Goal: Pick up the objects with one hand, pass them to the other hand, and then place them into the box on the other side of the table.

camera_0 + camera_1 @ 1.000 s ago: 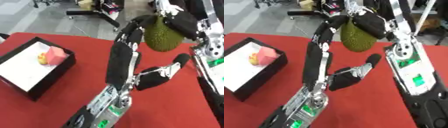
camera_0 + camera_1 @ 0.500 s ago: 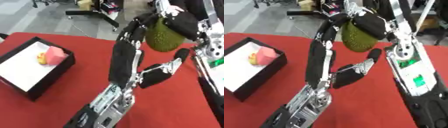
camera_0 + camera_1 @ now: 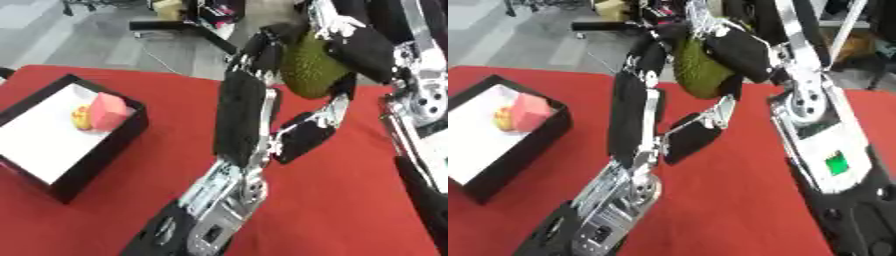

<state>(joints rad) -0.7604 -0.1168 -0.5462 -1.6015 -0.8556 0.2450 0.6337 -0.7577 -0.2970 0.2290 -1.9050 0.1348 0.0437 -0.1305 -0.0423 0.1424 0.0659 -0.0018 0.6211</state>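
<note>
A bumpy, olive-green, oval fruit-like object (image 3: 308,67) is hanging in the air above the far part of the red cloth-covered worktop (image 3: 131,190), held up between the two hands. The right hand (image 3: 741,50) is wrapping over its top and right side, fingers curled round it. The left hand (image 3: 267,45) is lying against the object's left side, just beside the right hand; whether its fingers are closing on the object or only touching it, I cannot tell. Below the left hand, its thumb is sticking out to the right under the object, its tip touching the object's lower right side.

The right eye view is showing the right forearm down to a green square on its silver casing, which the left eye view is cutting off at its edge. The left eye view is showing more of the worktop left of the left arm.

Well to the left of both hands, a black-walled box with a white floor (image 3: 96,160) is sitting on the worktop, holding a pink block (image 3: 107,111) touching a small yellow thing (image 3: 80,118).
</note>
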